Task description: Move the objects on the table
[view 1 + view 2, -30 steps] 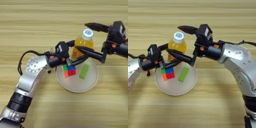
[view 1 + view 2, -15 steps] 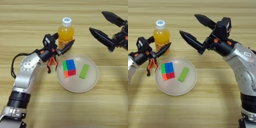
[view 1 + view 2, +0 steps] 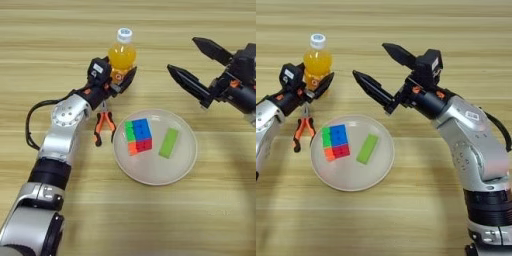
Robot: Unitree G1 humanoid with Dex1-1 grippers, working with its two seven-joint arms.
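1. Left tool [image 3: 121,81] – fingers round the bottle [image 3: 122,55] at the surface's [image 3: 60,30] far left, seemingly gripping it.
2. Puzzle cube [image 3: 138,136] on the plate [image 3: 155,172], nearer that left arm.
3. Right tool [image 3: 381,70] – spread wide, empty, hovering well right of the bottle.

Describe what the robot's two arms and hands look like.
Both arms have silver-grey shells with black joints and small orange accents near the wrists. A black cable loops beside the left arm. The left hand and the right hand each carry two black tapered fingers.
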